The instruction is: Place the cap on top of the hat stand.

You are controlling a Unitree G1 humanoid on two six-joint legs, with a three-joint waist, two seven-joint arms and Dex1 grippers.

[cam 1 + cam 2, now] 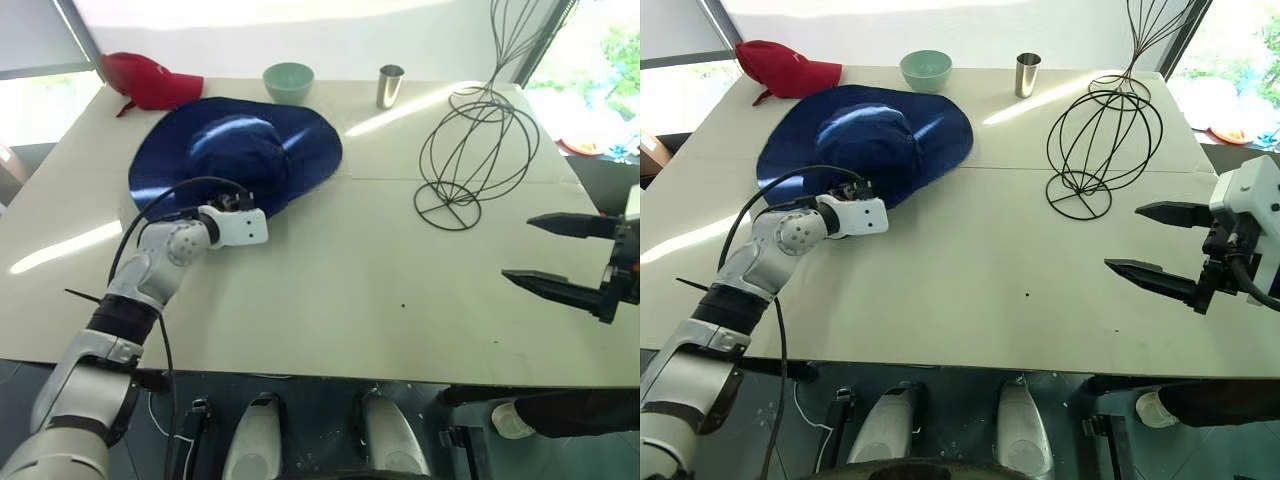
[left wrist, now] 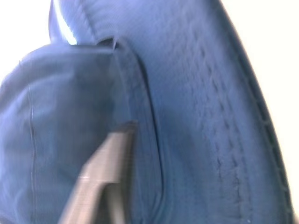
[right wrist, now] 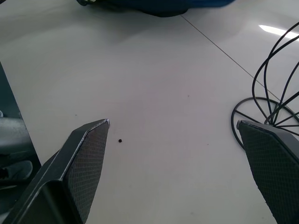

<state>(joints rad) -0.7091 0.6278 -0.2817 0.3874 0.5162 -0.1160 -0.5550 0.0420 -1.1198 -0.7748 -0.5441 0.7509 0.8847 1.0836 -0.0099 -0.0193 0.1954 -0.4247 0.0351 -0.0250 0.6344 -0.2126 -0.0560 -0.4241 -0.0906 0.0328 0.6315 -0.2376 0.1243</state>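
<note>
The cap (image 1: 240, 145), a wide-brimmed navy sun hat, lies flat on the white table (image 1: 350, 300) at the back left. My left gripper (image 1: 240, 203) is at its near brim edge. In the left wrist view one finger (image 2: 110, 172) lies on the blue fabric with the brim between the jaws, and the gripper is still closing on the cap (image 2: 196, 93). The hat stand (image 1: 478, 150), a dark wire globe on a round wire base, stands at the back right. My right gripper (image 1: 1122, 238) hovers open and empty near the table's right edge, in front of the stand's base (image 3: 261, 116).
A red baseball cap (image 1: 150, 80) sits at the back left corner. A pale green bowl (image 1: 288, 80) and a metal cup (image 1: 390, 86) stand along the back edge. The upper wires of the hat stand rise above its globe.
</note>
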